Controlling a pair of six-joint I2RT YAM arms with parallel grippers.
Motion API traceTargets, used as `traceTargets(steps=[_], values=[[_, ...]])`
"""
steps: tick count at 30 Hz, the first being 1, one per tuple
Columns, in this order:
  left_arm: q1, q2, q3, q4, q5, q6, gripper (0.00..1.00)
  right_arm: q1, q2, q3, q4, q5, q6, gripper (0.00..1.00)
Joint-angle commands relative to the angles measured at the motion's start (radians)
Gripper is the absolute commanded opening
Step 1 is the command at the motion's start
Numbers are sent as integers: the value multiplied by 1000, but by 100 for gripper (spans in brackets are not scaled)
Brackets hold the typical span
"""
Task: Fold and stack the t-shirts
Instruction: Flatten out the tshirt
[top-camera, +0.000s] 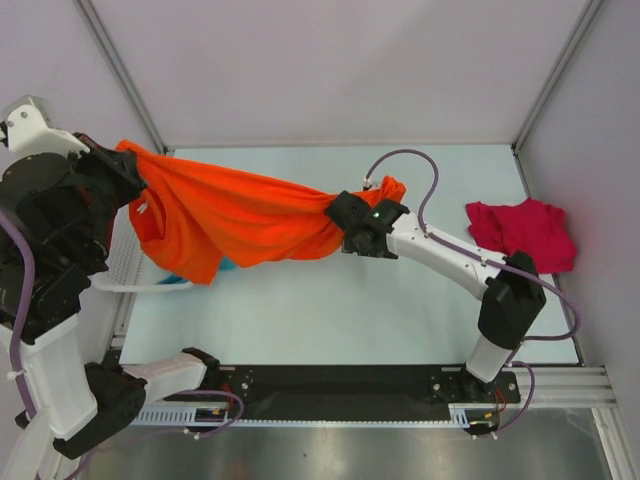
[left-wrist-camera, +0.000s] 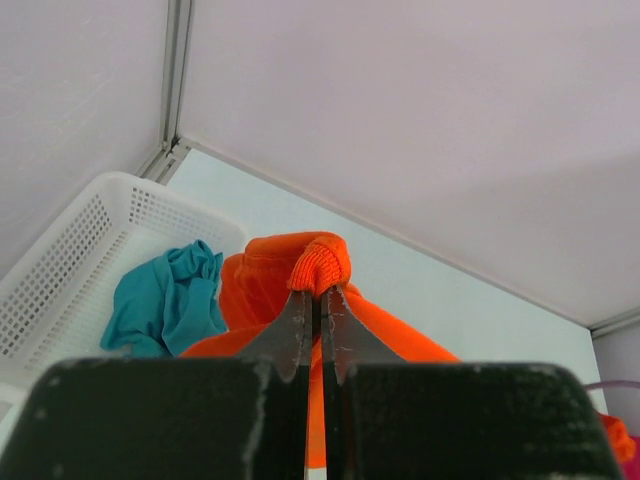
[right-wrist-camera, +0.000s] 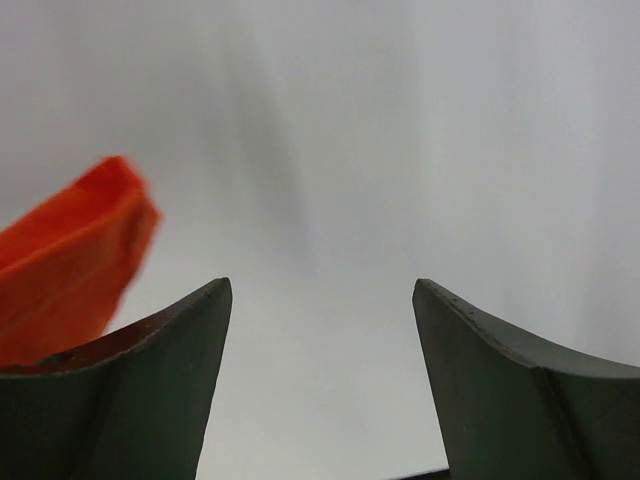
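A: Left tool (left-wrist-camera: 318, 293): state?
B: Clamped on orange shirt (top-camera: 230, 215), which spans across to the other arm.
A: Right tool (right-wrist-camera: 320, 290)?
B: Jaws wide apart, gripping nothing; orange cloth beside one finger (right-wrist-camera: 150, 390). Red shirt (top-camera: 525, 232) lies on table (top-camera: 330, 300), far right; teal shirt (left-wrist-camera: 165, 300) in basket (left-wrist-camera: 80, 250).

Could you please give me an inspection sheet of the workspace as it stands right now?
Surface: pale table, no folded stack on it.
Job's things: orange t-shirt drawn out between the arms; red t-shirt crumpled at the right; teal t-shirt bunched in the basket.
Clutter: only the basket, at the left.
Hands: left hand shut on the orange t-shirt; right hand open, orange cloth beside one finger.
Cables: purple cable loops above the right arm.
Surroundings: plain pale walls.
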Motion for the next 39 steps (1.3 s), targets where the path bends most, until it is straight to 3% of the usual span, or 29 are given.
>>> traceTargets(steps=[1,8,12,29,39], values=[[10,-3,44,21,-47,48,0,-121,52,59,145,-85,-135,80],[11,4,12,33,-24,53,0,-207,180,419,68,-81,-238,80],[11,11,-34,48,23,43,0,-222,209,502,36,-85,-253,80],[19,11,-87,62,62,50,0,-218,183,502,45,-116,-238,81],[19,13,-91,65,65,57,0,0,207,472,70,-148,-187,80]])
